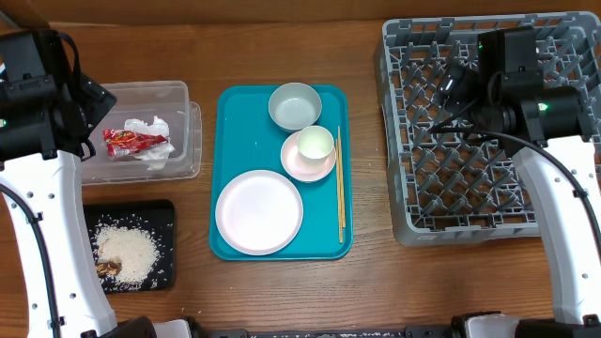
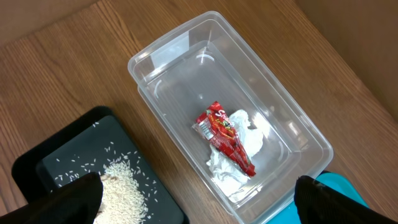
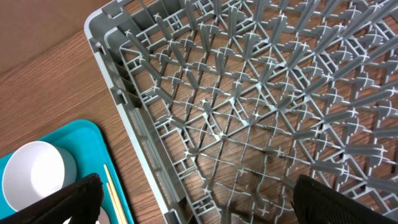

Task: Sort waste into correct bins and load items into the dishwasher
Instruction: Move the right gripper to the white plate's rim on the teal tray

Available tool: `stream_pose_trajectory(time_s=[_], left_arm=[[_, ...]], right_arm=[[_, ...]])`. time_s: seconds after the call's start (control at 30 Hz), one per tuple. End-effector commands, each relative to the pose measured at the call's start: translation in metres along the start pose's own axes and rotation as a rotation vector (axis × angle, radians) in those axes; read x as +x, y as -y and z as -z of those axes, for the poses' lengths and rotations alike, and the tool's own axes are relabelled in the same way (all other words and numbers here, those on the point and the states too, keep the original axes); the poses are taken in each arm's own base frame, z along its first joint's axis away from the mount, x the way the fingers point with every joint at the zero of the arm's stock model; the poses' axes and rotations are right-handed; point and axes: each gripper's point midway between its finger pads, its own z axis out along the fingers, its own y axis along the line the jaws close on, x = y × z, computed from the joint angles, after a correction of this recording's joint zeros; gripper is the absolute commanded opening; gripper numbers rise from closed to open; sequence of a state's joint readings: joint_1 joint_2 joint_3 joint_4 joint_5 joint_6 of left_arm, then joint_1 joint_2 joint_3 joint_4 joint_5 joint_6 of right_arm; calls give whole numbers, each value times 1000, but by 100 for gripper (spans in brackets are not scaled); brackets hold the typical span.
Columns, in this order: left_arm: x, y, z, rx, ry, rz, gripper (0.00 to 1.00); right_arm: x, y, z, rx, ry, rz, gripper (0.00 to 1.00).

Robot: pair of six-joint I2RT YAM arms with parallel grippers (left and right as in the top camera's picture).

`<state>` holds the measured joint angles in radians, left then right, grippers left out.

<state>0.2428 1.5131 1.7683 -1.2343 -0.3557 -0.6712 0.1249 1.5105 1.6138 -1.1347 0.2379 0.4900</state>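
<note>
**Waste in bins, dishes on tray**

Crumpled white tissue (image 2: 252, 127) and crinkled red snack wrapper (image 2: 227, 140) together inside the clear rectangular plastic tub (image 2: 180, 53), wrapper lying across the tissue; tub at upper left of the overhead frame. Just below it, at lower left, flat black rectangular tray (image 1: 164, 214) with a heap of white rice grains (image 1: 127, 249) and a few brown bits (image 1: 107, 268) at the heap's lower left edge, stray grains scattered around.

Centre of the overhead frame: teal rectangular serving tray (image 1: 324, 246) carrying the dishes. Round pale pink-white plate (image 1: 259, 212) at its lower left; pale bowl (image 1: 295, 104) at its top; small white cup (image 1: 315, 143) seated on small saucer (image 1: 299, 167) between the two, toward the right. Thin wooden chopsticks (image 1: 340, 188) laid lengthwise along the right edge, just beside the saucer.

Right side of the frame: large square grey plastic dish rack (image 1: 470, 228) with upright pegs, resting on the brown wooden table (image 1: 376, 291), well apart from the tub.

Left gripper (image 2: 198, 180) above the tub, jaws spread wide, nothing between them. Right gripper (image 3: 198, 180) above the rack's left part, jaws equally wide, gripping nothing.
</note>
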Motion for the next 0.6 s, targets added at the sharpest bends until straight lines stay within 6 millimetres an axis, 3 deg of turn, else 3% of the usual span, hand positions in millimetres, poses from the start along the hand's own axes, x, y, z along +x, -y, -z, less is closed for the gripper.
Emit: stream_pose_trajectory(time_s=[0.0, 0.13, 0.2, 0.3, 0.43, 0.57], left_arm=[[0, 5, 1, 24, -7, -6, 100], [2, 8, 1, 42, -21, -7, 100], [3, 8, 1, 42, -22, -7, 100], [4, 10, 1, 53, -31, -7, 100], [9, 16, 2, 87, -57, -7, 100], [9, 16, 2, 86, -57, -7, 100]], right_arm=[[-3, -16, 6, -88, -6, -9, 100], [24, -63, 19, -366, -167, -2, 100], [39, -88, 35, -533, -265, 4, 99], [54, -110, 53, -687, -364, 17, 100], [82, -121, 61, -700, -437, 90, 100], [121, -131, 55, -626, -463, 211, 100]])
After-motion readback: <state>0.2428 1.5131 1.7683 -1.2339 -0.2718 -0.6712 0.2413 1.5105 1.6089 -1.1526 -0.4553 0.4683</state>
